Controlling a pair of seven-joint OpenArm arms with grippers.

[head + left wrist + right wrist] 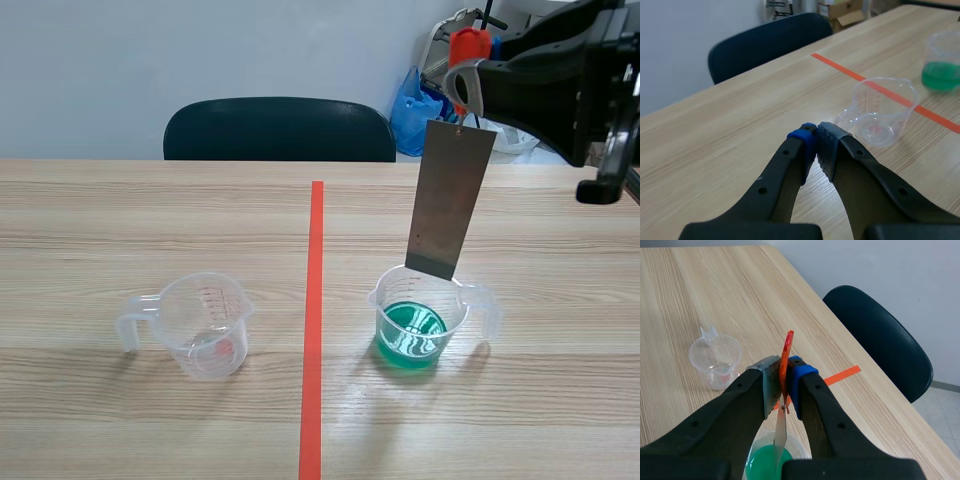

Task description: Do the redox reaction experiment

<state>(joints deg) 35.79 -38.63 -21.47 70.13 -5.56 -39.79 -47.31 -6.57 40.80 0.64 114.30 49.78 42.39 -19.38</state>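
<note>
Left gripper (816, 137): pads pressed together on nothing, hovering over bare table short of the empty cup.
Clear plastic measuring cup with a handle (205, 325): upright left of the tape line, nothing in it.
Orange-red tape line (314, 330): runs away from the robot between the two cups.
Clear plastic cup of green liquid (420, 322): upright right of the line, about a third full, handle turned away from the line.
Flat grey metal sheet (450, 200): hangs slightly tilted over the green cup, its lower edge about at the rim; whether it touches the liquid I cannot tell.
Right gripper (783, 382): raised above the green cup, clamped on the orange-red plastic tab (787, 357) from which the sheet dangles.
Step in hand: likely dipping the sheet. Lower straight down and slowly, centre the hanging edge inside the rim, let any swing settle, and avoid nudging the light cup.
Surface: pale wood-grain table (120, 220), matte and level.
Room: dark chair (280, 128) across the table, blue bag (412, 112), plain pale wall.
</note>
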